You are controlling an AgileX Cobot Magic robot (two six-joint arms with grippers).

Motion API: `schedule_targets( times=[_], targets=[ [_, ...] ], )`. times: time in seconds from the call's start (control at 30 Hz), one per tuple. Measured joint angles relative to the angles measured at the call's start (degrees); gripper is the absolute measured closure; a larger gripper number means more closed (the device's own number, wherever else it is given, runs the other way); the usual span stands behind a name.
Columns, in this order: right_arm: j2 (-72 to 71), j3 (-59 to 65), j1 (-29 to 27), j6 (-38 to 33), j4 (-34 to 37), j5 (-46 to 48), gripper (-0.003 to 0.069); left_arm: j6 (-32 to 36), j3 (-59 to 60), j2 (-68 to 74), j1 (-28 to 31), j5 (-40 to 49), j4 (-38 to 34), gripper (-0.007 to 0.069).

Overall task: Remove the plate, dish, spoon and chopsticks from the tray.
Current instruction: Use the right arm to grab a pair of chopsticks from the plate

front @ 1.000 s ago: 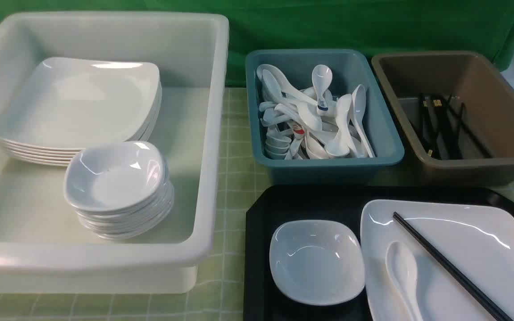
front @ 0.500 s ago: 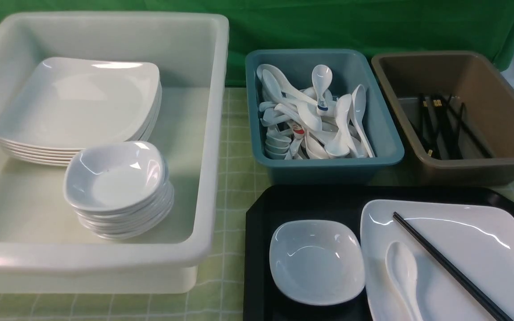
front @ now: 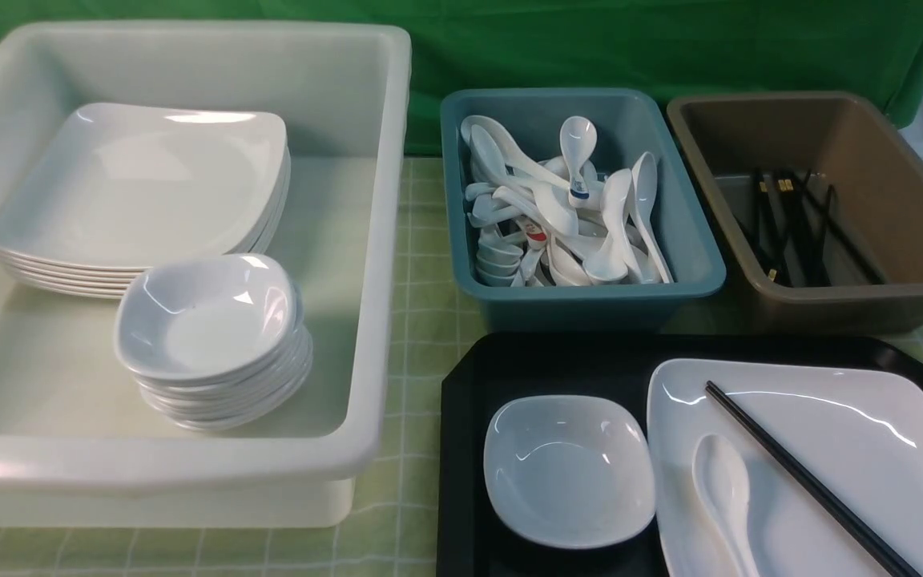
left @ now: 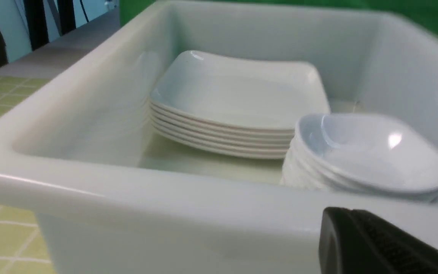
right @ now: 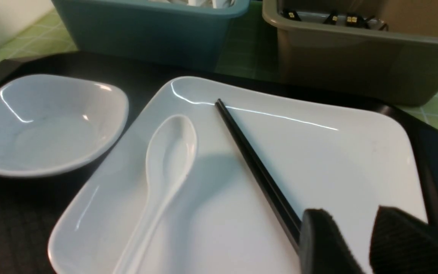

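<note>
Since everything looks glossy, stiff and slippery, grip rims: one black rectangular plastic tray point(front: 558, 365) carries one large white rounded-square plate point(front: 846, 449), likely heaviest, beside one small white rounded-square dish point(front: 566, 473). On the plate lie one light white soup spoon point(front: 722, 485) and thin black chopsticks point(front: 798, 473), seemingly one pair. The right gripper point(right: 354, 219) gapes empty beside them; the left gripper point(left: 356, 228) is clenched.

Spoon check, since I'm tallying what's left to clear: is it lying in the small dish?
No, the spoon lies on the plate, beside the chopsticks.
</note>
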Motion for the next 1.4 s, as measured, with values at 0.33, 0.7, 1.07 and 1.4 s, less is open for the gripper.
schedule_targets(
  times=[0.33,0.7,1.07,1.4],
  targets=[
    [0.0,0.0,0.0,0.0,0.0,0.0,0.042,-16.8,-1.2,0.0,-0.1,-11.4,-18.5,0.0613],
    [0.0,0.0,0.0,0.0,0.0,0.0,0.042,7.8,-28.5,27.1,-8.0,15.1,-17.4,0.0613],
    [0.0,0.0,0.0,14.7,9.0,-15.0,0.042,26.4,-42.3,50.7,-14.1,29.2,-21.2,0.0613],
    [15.9,-14.4,5.7,13.8,8.9,1.7,0.0501,29.4,-42.4,51.0,-28.1,21.8,-22.4,0.0613]
  ],
)
